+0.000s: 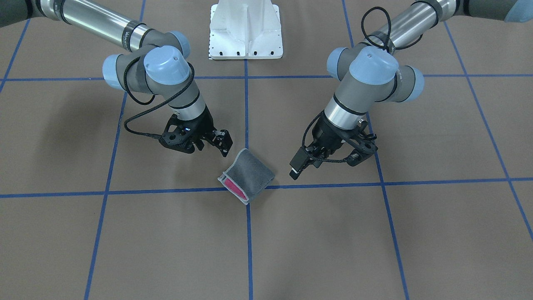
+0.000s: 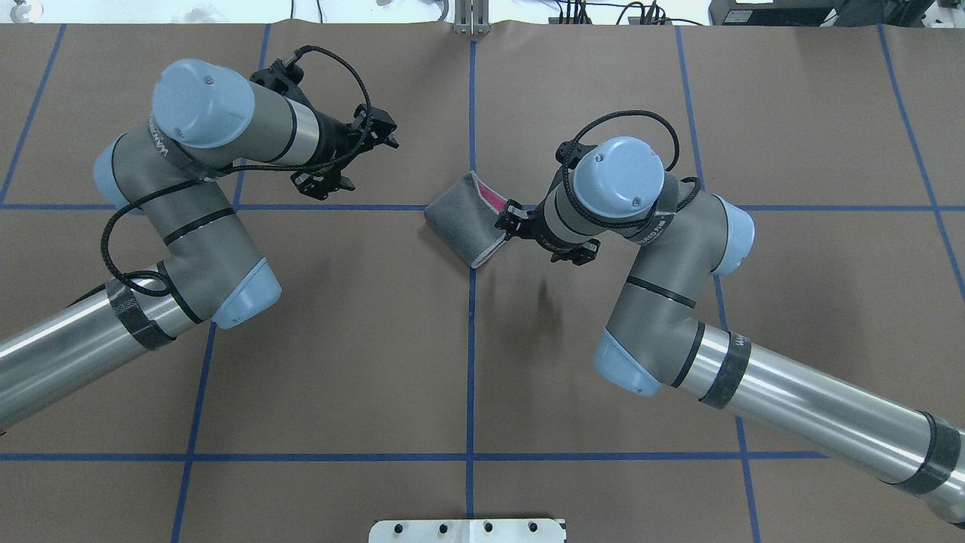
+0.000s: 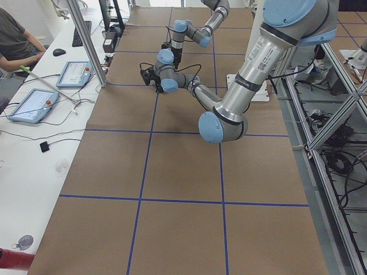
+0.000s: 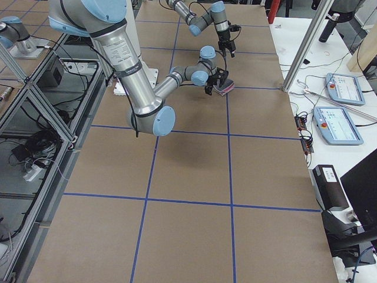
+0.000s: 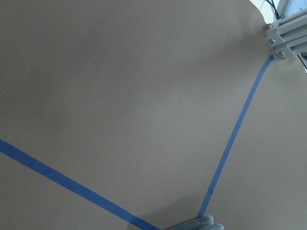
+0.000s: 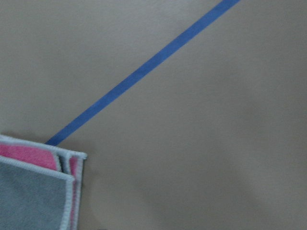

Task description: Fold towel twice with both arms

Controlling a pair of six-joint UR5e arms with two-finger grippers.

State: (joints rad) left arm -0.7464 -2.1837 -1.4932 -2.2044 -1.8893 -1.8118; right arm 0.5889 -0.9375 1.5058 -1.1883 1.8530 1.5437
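The towel (image 1: pixel 250 174) lies folded into a small packet at a blue tape crossing, dark grey face up, with pink showing along its open edge (image 2: pixel 461 220). My right gripper (image 1: pixel 216 143) hangs just beside the towel's open edge (image 2: pixel 520 225), open and empty. Its wrist view shows the layered towel corner (image 6: pixel 33 191). My left gripper (image 1: pixel 306 160) is apart from the towel on the other side (image 2: pixel 354 154), open and empty. Its wrist view shows only a sliver of towel (image 5: pixel 196 224) at the bottom edge.
The white pedestal base (image 1: pixel 245 29) stands behind the towel, between the arms. Blue tape lines (image 2: pixel 470 339) grid the brown table. Tablets (image 3: pixel 34 103) and an aluminium post (image 3: pixel 86 46) stand along the far side, where an operator sits.
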